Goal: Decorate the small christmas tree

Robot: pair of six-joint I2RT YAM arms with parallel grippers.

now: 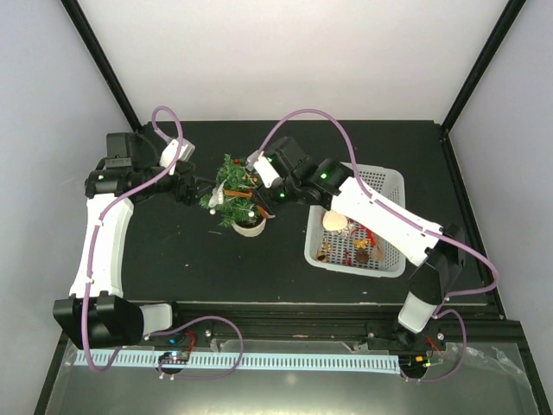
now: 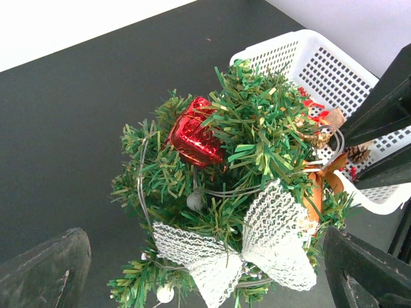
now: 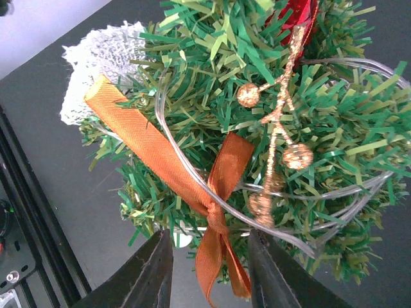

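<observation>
**Two robot arms flank a small decorated Christmas tree**

Seen from above, the small christmas tree (image 1: 233,192) stands in its whitish pot (image 1: 251,226) near the middle of a black worktop (image 1: 173,259). It is just left of a white perforated basket (image 1: 393,180) that holds loose ornaments (image 1: 346,246). The left arm (image 1: 102,233) reaches in at the tree's left. The right arm (image 1: 389,216) crosses over the basket to the tree's right, so the tree sits between the two wrists.

From the left wrist, the left jaws are spread wide, with one dark finger (image 2: 45,273) at each lower corner of the view. The tree's lower branches and a white mesh bow (image 2: 237,253) lie in the gap, and the jaws grip nothing. A shiny red gift-box ornament (image 2: 196,141) sits high in the branches. Small white beads (image 2: 194,201) hang on a clear string (image 2: 139,186). An orange ribbon bow (image 2: 316,196) shows on the side nearer the basket.

From the right wrist, the right jaws are partly open, with their two fingers (image 3: 151,273) just below the foliage. The tails of the orange ribbon bow hang down into the gap, but the jaws are not closed on them. A gold glitter berry sprig (image 3: 277,128) lies on the branches beside the bow's knot. The clear string loops across the needles.
</observation>
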